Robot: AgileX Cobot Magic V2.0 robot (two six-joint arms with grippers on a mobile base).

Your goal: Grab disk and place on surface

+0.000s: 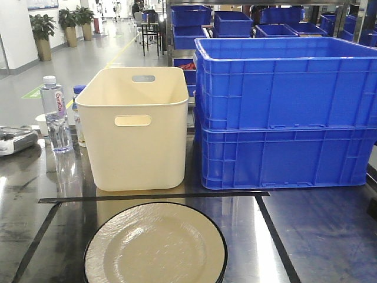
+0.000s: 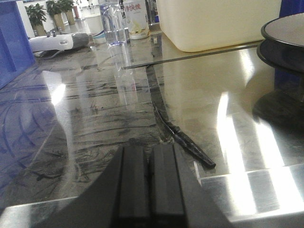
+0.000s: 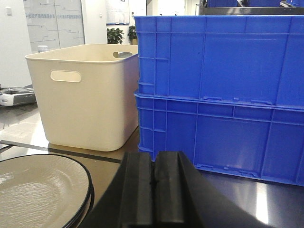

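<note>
Wide hall behind, pale floor, potted plants point(image 1: 43, 32) by the left wall. Dark glossy counter point(image 1: 318, 236) in front, streaked with reflections, crossed by black tape lines point(image 1: 153, 197). Two stacked blue crates point(image 1: 283, 118) at the right rear, slightly apart from a cream bin point(image 1: 138, 127) to their left. Beige black-rimmed disk point(image 1: 156, 244) stacked near the front edge, inside the tape. Water bottle point(image 1: 56, 115) far left. Left claw point(image 2: 148, 185) and right claw point(image 3: 154, 190) both pressed together, empty.

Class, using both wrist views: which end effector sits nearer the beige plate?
Right. The right end effector, shut, sits just beside the beige plate, whose rim lies at its lower left. The left end effector, also shut, sees only the plate's edge farther off to its right.
</note>
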